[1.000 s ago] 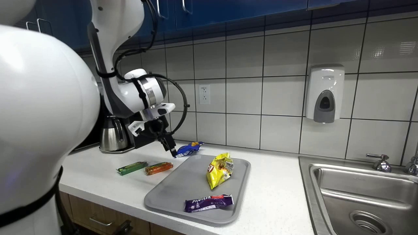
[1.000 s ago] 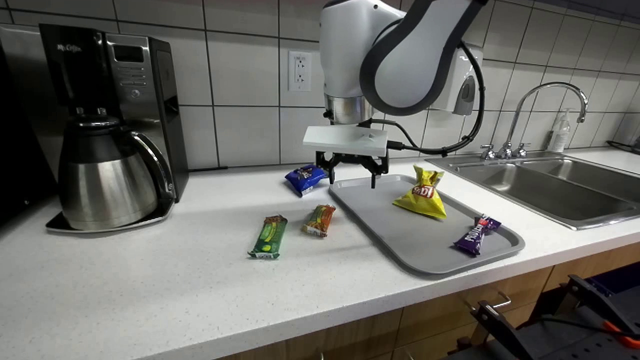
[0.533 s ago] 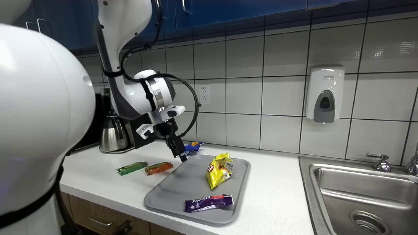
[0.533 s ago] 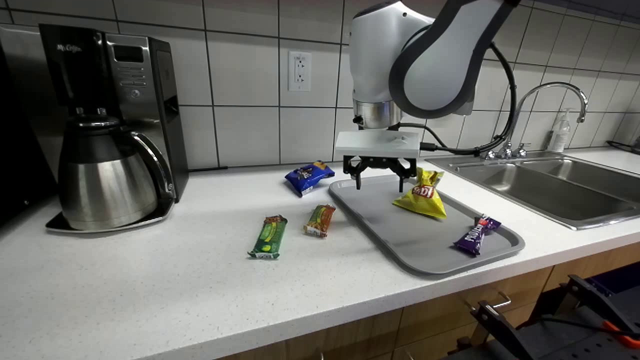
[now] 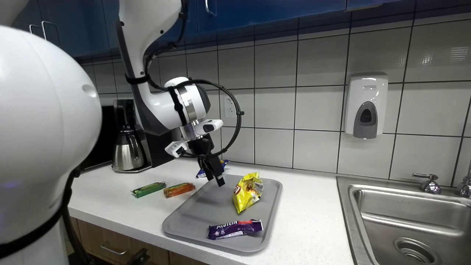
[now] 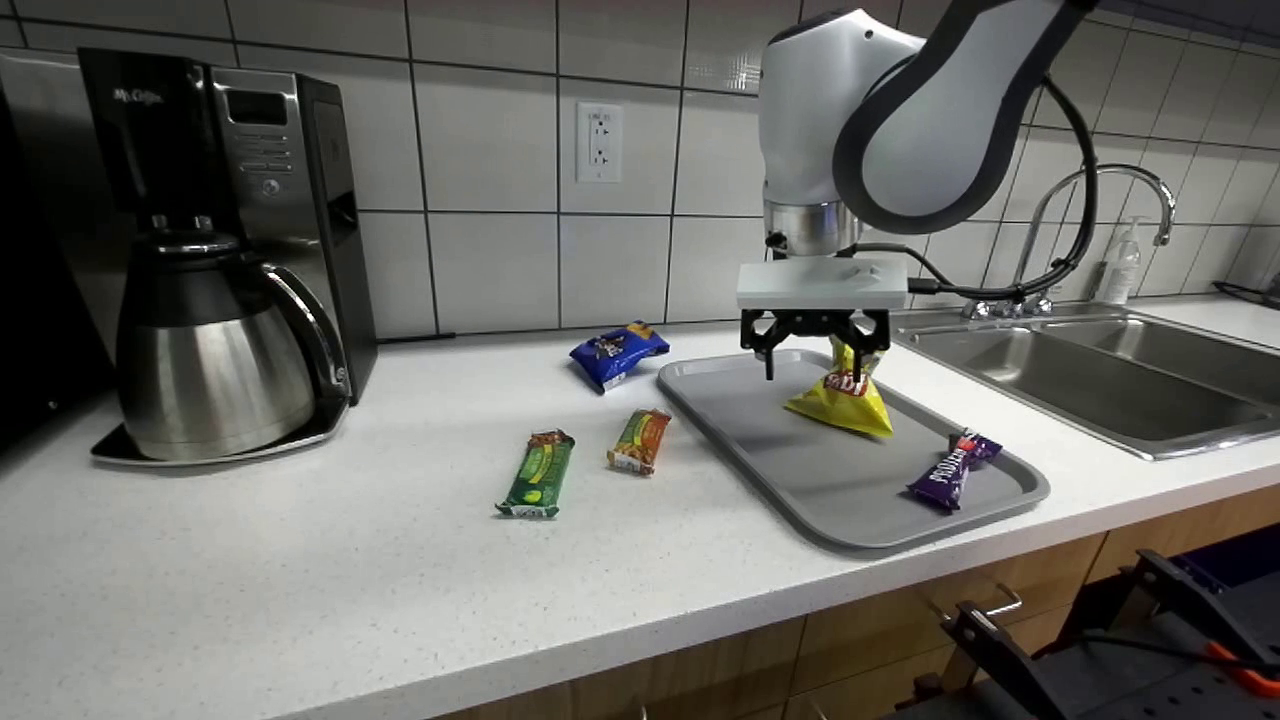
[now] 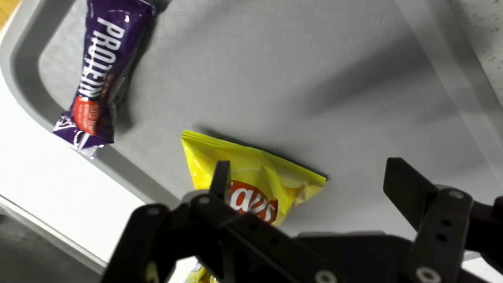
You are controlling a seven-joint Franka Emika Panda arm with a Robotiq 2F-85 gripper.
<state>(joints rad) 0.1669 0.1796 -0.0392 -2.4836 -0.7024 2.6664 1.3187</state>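
My gripper [image 6: 813,368] is open and empty, above the far part of the grey tray [image 6: 790,480]. It is nearest to a yellow Lay's chip bag [image 6: 840,410], which stands on the tray. In the wrist view the left finger overlaps part of the bag [image 7: 243,161], and bare tray shows between the fingers [image 7: 308,169]. A purple protein bar [image 5: 235,229] lies at the tray's near end; it also shows in the wrist view [image 7: 98,67]. Off the tray lie a blue snack pack [image 6: 615,352], an orange bar [image 6: 640,440] and a green bar [image 6: 538,475].
A coffee maker with a steel carafe [image 6: 215,350] stands on the white counter [image 6: 350,580]. A metal sink [image 5: 415,224] is beyond the tray. A soap dispenser [image 5: 368,105] and an outlet [image 6: 600,143] are on the tiled wall. Blue cabinets [image 5: 257,11] hang above.
My gripper has moved sideways from beside the blue pack to over the tray, toward the chip bag. It stays open. The snacks and tray have not moved.
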